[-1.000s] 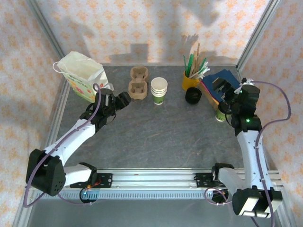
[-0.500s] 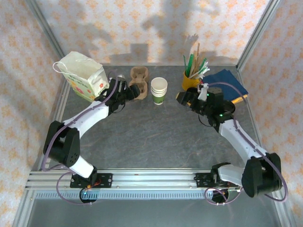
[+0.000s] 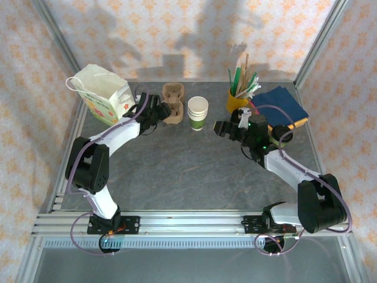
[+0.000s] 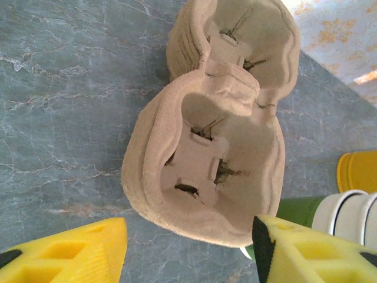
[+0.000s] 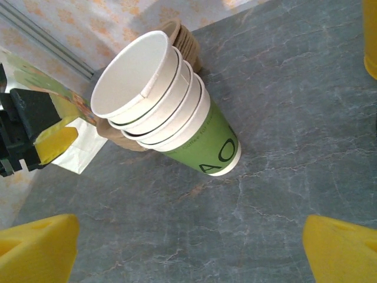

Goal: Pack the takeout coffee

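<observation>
The takeout coffee (image 3: 282, 134) stands at the right, its black lid showing just behind my right arm, near the blue napkins. My right gripper (image 3: 220, 128) (image 5: 189, 231) is open and empty. It points left at a stack of lidless white-and-green cups (image 3: 198, 112) (image 5: 171, 121), a short gap away. My left gripper (image 3: 159, 112) (image 4: 188, 237) is open. Its yellow fingers (image 4: 70, 250) straddle the near end of a stack of brown pulp cup carriers (image 3: 172, 106) (image 4: 212, 153), with a gap on the left side.
A paper bag (image 3: 103, 94) with a floral print stands at the back left. A yellow cup of stirrers and straws (image 3: 237, 99) and blue napkins (image 3: 284, 103) sit at the back right. Metal frame posts and patterned walls close in the table (image 3: 188, 171).
The left arm stretched forward. The left gripper moved up to the carriers and its jaws narrowed a little. The right gripper swung left, away from the coffee, towards the cup stack.
</observation>
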